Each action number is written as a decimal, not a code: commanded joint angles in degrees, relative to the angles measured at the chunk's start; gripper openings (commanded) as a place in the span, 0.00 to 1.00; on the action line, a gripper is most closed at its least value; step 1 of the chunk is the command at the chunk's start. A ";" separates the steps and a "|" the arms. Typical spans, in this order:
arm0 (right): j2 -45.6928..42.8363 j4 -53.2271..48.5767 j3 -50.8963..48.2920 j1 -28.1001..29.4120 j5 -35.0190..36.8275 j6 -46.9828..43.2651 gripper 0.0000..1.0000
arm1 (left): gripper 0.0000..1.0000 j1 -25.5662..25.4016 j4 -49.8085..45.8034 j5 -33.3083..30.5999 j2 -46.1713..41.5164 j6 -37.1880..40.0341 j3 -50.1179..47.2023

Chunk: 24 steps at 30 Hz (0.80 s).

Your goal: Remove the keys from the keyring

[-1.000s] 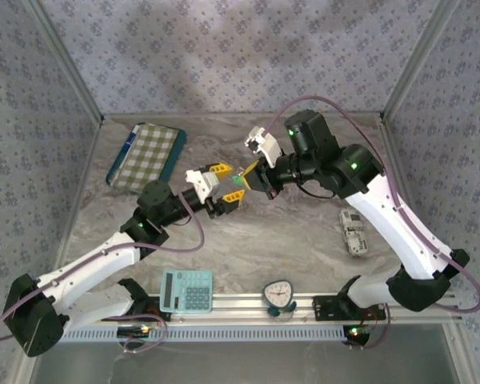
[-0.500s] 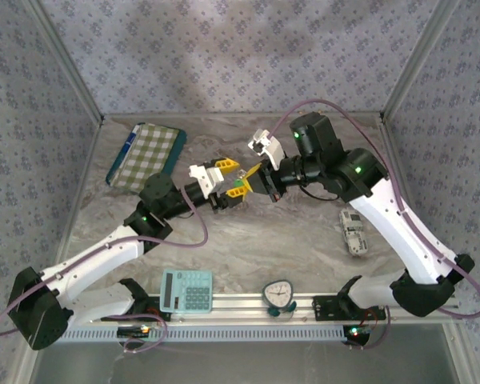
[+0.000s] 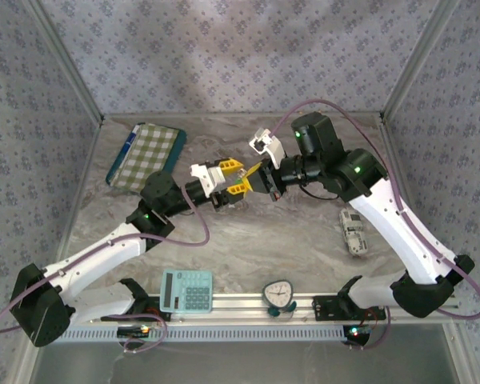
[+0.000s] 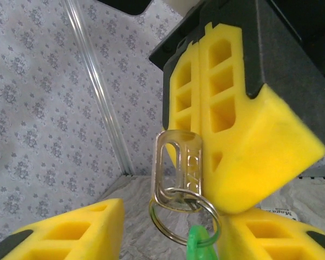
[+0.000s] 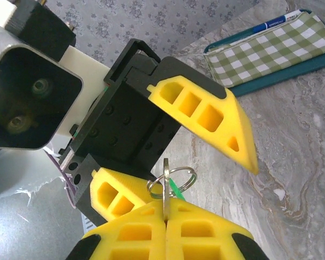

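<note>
Keys, as far as I can see, come to one tiny bright-green flat piece [image 4: 197, 246]. It hangs at the bottom of a thin silvery split ring [image 4: 161, 227], which is threaded through a silvery oblong clasp [image 4: 177, 162]. The whole string is up in the air over the middle of the grey marbled table [image 3: 288, 240], between my two arms.

My right gripper [image 5: 165, 214] has its yellow fingers pressed together on the clasp's edge, so ring and key dangle free below it. I judge it is held this way to offer the green piece to my other arm. My left gripper [image 3: 232, 179] has its jaws partly apart, one finger on each side of the ring and key, with nothing in its hold. I cannot tell whether either pad touches the key.

What crowds me is my own right fingertips, just beside the ring, which leave little room to pinch. The ring's tight coil, which the key must be worked along, is the other obstacle.

Everything else lies well apart:
- a green-and-white checked pouch [image 3: 146, 155] at the back left
- a teal calculator [image 3: 186, 290] at the near rail
- a small round white dial [image 3: 278, 294] also at the near rail
- a white toy car [image 3: 353, 230] on the right
</note>
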 commanded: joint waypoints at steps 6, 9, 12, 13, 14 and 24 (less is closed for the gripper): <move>-1.02 1.07 -0.54 -0.87 -1.96 1.19 0.00 | 0.35 0.20 3.13 1.31 -0.87 1.03 1.46; -1.27 1.24 -0.72 -1.03 -2.00 1.45 0.00 | 0.30 0.22 3.16 1.32 -1.31 1.20 1.37; -1.56 1.55 -0.89 -1.42 -2.01 1.63 0.00 | 0.30 0.18 3.04 1.23 -1.59 1.06 1.28; -1.61 1.59 -0.97 -1.48 -2.17 1.64 0.00 | 0.29 0.15 3.04 1.14 -1.72 1.03 1.19; -1.64 1.59 -1.06 -1.51 -2.18 1.68 0.00 | 0.28 0.15 2.98 1.14 -1.77 1.03 1.18; -2.63 2.11 -1.73 -2.03 -2.09 2.18 0.00 | 0.17 0.17 2.74 0.36 -2.56 0.44 0.84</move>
